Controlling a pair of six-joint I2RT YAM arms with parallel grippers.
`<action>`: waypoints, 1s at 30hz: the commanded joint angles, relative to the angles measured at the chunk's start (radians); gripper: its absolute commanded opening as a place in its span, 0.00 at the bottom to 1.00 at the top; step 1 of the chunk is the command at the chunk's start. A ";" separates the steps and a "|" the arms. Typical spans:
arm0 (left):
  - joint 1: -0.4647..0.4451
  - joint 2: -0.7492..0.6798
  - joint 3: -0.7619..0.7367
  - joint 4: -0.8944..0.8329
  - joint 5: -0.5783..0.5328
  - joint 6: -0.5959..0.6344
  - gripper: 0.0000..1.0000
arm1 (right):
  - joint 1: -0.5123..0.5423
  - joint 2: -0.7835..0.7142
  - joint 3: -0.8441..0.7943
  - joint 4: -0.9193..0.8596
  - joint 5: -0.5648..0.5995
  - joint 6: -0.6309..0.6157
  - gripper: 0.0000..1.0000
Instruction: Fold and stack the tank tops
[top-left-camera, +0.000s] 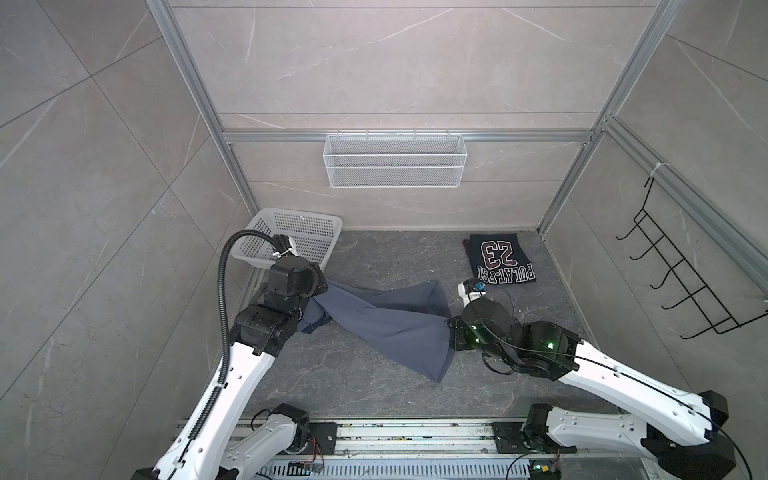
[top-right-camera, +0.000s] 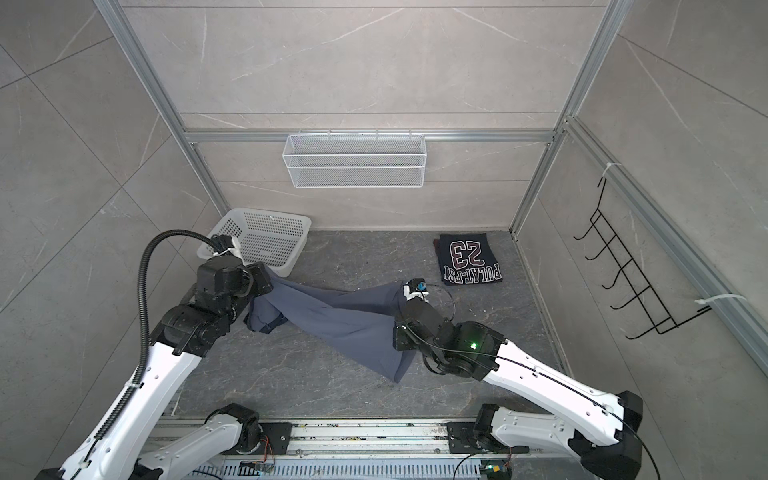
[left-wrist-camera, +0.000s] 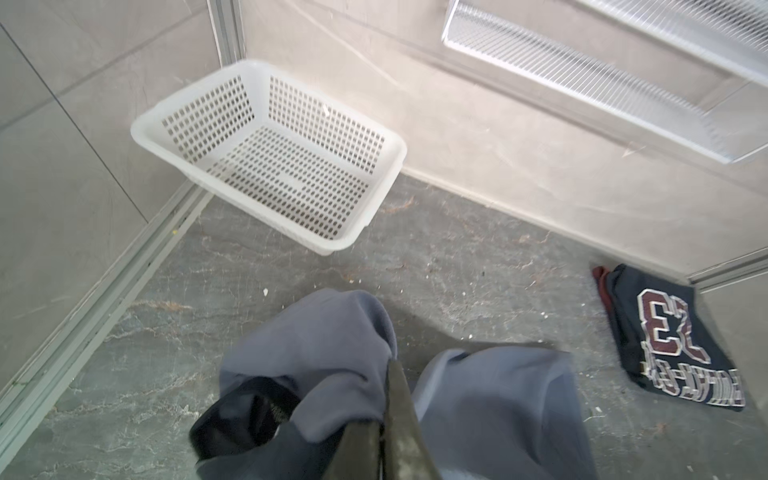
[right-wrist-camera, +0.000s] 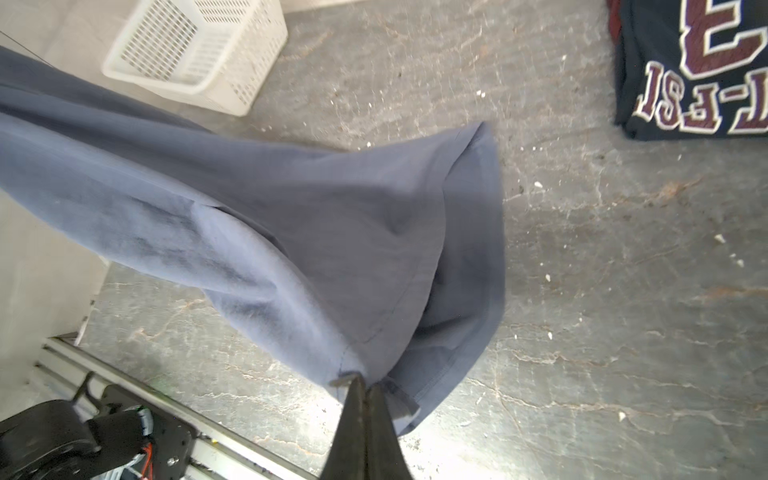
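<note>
Hanging slack between the arms, the slate blue-grey cloth tank top (top-left-camera: 386, 324) is sagging toward the dark grey stone worktop (top-left-camera: 353, 399). The left jaws are clamping its bunched end; the right jaws are pinching a hem seam. Cloth is looking light, limp; seamed corners are looking safest to grip. The folded dark navy lettered tank top (top-left-camera: 500, 257) is lying far right.

Even bright light, blurred wrist views
</note>
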 joint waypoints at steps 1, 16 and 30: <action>0.005 -0.032 0.069 0.001 0.023 0.034 0.00 | 0.002 -0.054 0.095 -0.093 0.062 -0.030 0.00; -0.004 0.296 0.206 0.061 0.459 -0.049 0.00 | -0.174 0.050 0.306 -0.243 0.205 -0.146 0.00; -0.088 0.957 0.609 -0.173 0.369 -0.024 0.19 | -0.676 0.432 0.246 -0.086 -0.247 -0.260 0.00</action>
